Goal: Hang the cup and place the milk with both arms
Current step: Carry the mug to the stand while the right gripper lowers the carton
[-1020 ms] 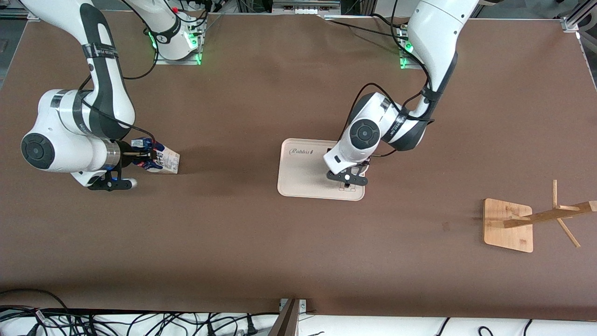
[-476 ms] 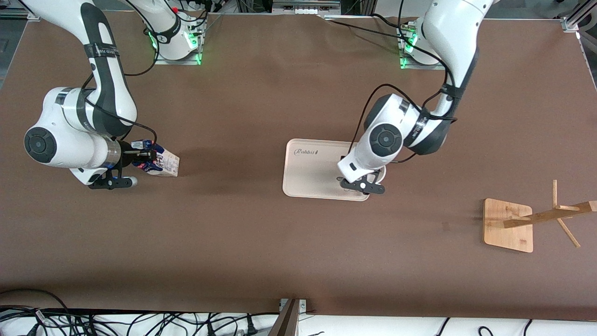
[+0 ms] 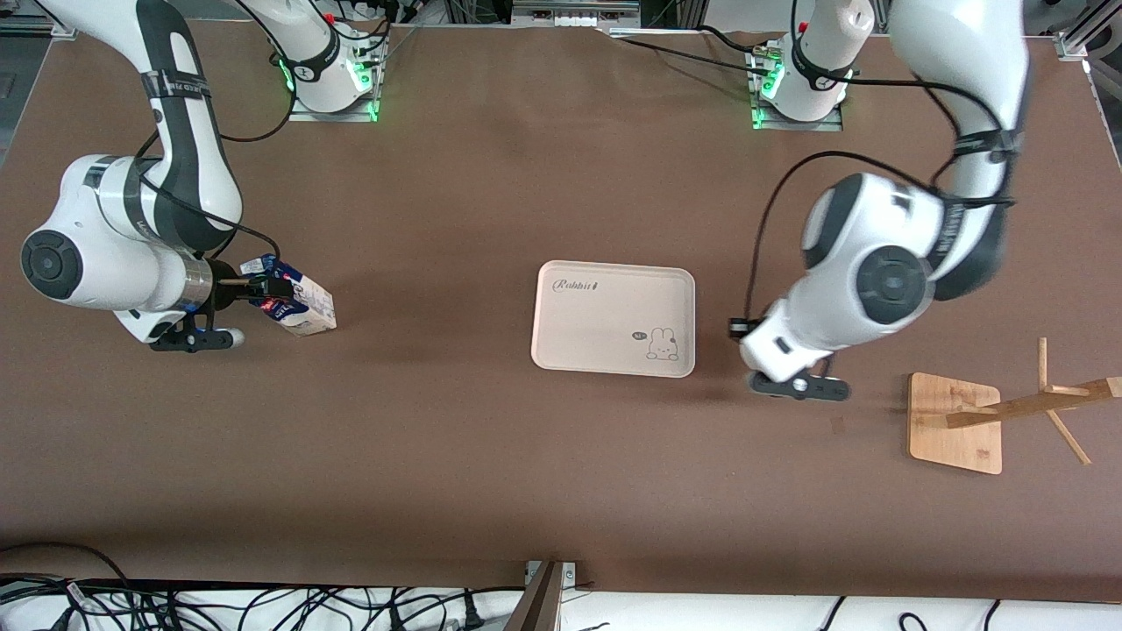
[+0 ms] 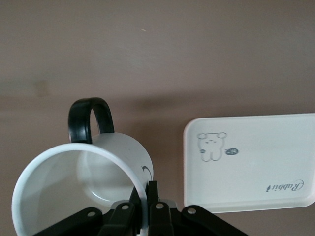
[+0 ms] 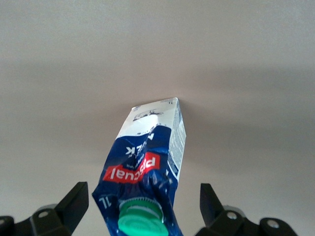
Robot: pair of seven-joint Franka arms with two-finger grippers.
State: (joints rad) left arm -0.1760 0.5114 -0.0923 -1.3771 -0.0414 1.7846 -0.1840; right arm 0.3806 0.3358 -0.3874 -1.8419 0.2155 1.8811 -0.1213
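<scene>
Carrying the cup [image 4: 83,182] by its rim, the left gripper [image 4: 142,206] hung over the bare table [image 3: 561,482] between the rabbit-printed tray [image 3: 596,307] and the wooden cup rack [image 3: 955,422]. Its fingers were pinched tight on the rim wall, one inside and one outside, with the black loop handle [image 4: 88,120] turned away from the wrist. To hang it well, the arm needed to bring that loop in line with one of the rack's slanted pegs [image 3: 1065,434] and slide it on from the peg's free tip, keeping the pinch firm, since a thin rim grip could let the cup swing.

At the right arm's end of the table, the right gripper [image 5: 142,206] was spread wide on either side of the milk [image 3: 298,307], whose green cap [image 5: 142,223] pointed toward the wrist. The carton was standing upright on the table. A good grasp would have squared the fingers across the carton's flat sides below the gable before closing, then carried it to the tray.
</scene>
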